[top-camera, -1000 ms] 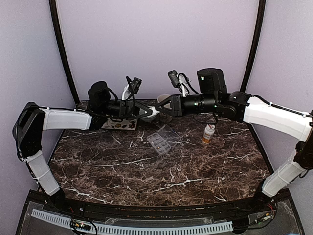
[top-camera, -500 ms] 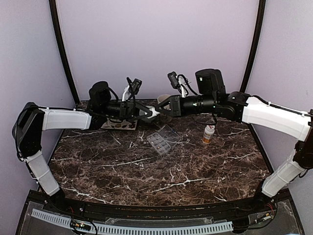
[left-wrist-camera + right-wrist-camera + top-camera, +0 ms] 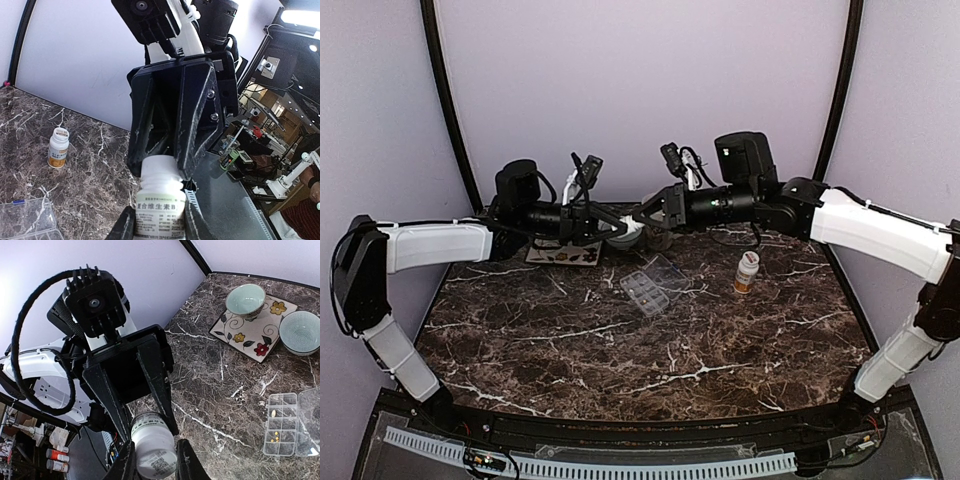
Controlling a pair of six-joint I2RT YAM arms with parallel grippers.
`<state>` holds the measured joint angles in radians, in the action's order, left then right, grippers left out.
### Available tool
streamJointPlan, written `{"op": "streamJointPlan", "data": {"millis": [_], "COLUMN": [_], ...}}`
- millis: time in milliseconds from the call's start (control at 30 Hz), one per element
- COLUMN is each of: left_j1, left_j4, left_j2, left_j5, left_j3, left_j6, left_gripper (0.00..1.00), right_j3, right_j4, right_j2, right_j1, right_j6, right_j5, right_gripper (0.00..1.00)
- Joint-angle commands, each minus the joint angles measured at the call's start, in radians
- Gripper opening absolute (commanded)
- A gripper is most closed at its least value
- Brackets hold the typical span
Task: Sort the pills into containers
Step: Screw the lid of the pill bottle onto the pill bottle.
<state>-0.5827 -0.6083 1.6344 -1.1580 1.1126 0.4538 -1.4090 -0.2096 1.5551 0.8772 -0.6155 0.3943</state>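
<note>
organiser box [image 3: 650,287], lid open, lies mid-table with a few pills [image 3: 274,438] in its cells. an amber pill bottle [image 3: 747,271] stands at its 3 o'clock. farther, toward 12, the left gripper [image 3: 620,228] pinches a white bottle's [image 3: 157,197] body and the right gripper [image 3: 644,215] pinches its top.

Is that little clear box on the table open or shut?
Open: the clear compartmented plastic box has its lid laid back flat beside it.
</note>
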Motion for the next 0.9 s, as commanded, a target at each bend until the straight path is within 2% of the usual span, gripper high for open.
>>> {"op": "streamJointPlan", "data": {"millis": [0,233,467,633,867], "left_j1": [-0.161,-0.214,-0.267,-0.296,-0.318], "left_j4": [-0.040,0.164,0.265,0.226,0.097], "left_j2": [-0.062,-0.090,-0.122,-0.153,-0.196], "left_j5": [0.132,0.257,0.400,0.518,0.650], "left_j3": [0.094,0.127,0.125,0.085,0.010], "left_j6": [-0.142,-0.363,-0.546,-0.615,-0.629], "left_gripper": [0.00,0.00,0.00,0.00,0.00], "right_j3": [-0.019,-0.017,-0.018,-0.016,-0.014], "right_j4": [0.000,-0.013,0.011,0.021,-0.003], "right_j2": [0.159,0.171,0.176,0.184,0.189], "right_j1": [0.109,0.102,0.095,0.095,0.095], "right_j6": [-0.061,-0.117,-0.182,-0.221,-0.225], "right_j5": [0.226,0.249,0.297,0.323,0.305], "right_gripper": [0.00,0.00,0.00,0.00,0.00]}}
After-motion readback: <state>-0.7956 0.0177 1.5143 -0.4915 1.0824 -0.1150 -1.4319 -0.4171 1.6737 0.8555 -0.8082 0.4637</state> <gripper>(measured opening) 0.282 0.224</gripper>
